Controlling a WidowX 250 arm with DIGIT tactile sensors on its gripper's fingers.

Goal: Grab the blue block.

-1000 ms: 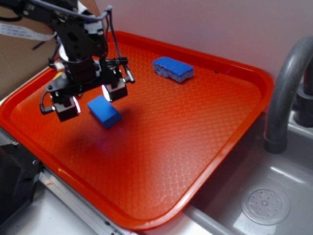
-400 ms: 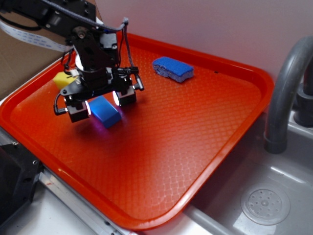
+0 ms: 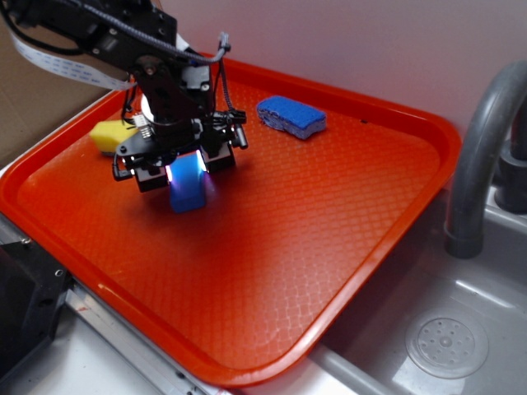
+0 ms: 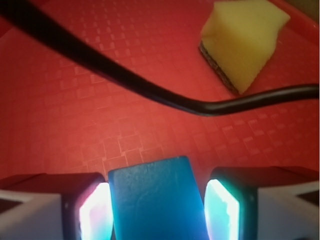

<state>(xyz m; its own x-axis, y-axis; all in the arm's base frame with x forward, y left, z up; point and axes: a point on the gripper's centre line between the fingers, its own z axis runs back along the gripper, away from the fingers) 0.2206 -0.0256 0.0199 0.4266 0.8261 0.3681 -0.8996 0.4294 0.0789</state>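
The blue block [image 3: 188, 196] lies on the red tray [image 3: 329, 247] at its left side, smooth and sharp-edged. My gripper [image 3: 185, 174] has come down over it, one lit finger on each side. In the wrist view the blue block [image 4: 155, 200] fills the space between the glowing pads [image 4: 95, 210], and both pads meet its sides. The gripper [image 4: 157, 212] is shut on the block, which still rests on the tray floor.
A yellow sponge [image 3: 111, 136] sits just behind my arm at the tray's left edge, also seen as the yellow sponge [image 4: 245, 40]. A rough blue sponge [image 3: 291, 116] lies at the tray's back. A black cable [image 4: 150, 90] crosses the wrist view. A grey faucet [image 3: 482, 156] and sink [image 3: 445, 346] stand right.
The gripper moved right and down over the blue block, and its fingers closed in from wide apart to meet the block's sides. The block turned to line up with the fingers.
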